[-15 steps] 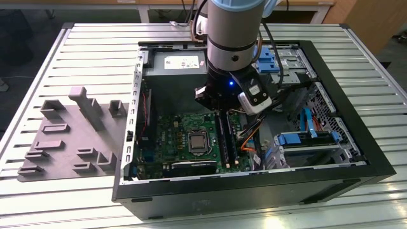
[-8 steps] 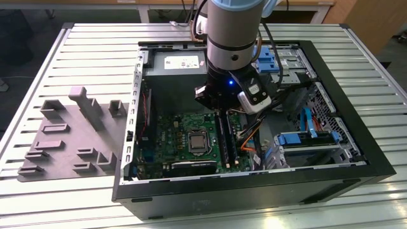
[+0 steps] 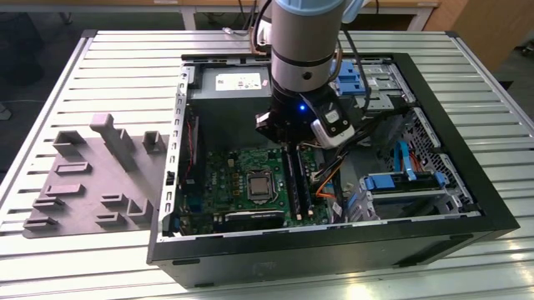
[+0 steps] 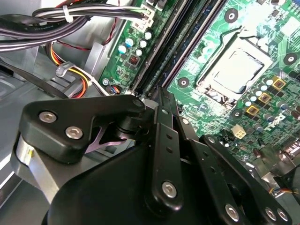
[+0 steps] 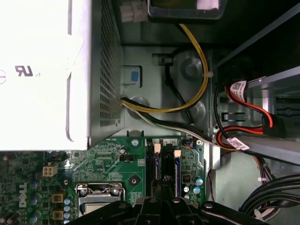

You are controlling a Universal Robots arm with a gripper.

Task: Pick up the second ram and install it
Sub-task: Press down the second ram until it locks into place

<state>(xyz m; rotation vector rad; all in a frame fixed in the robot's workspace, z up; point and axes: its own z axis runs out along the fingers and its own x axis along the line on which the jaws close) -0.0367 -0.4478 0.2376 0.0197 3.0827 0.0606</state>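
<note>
- Hanging inside the open black computer case point(image 3: 467, 232), the black gripper point(image 3: 288, 140) sat right over the long black memory slots point(image 3: 296, 181) at the exterior view's centre.
- Its fingers were clenched.
- A thin blue RAM stick point(image 5: 177, 176) stood seated in a slot on the green motherboard point(image 3: 229, 181), low in the first wrist view, just beyond the gripper.

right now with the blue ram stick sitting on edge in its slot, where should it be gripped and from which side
Grip the blue ram stick by its exposed top edge, near mid-length, pinching its two flat faces. Come straight down onto the motherboard: it stands on edge, with neighbouring black slots close alongside, so probably only the top is free.
</note>
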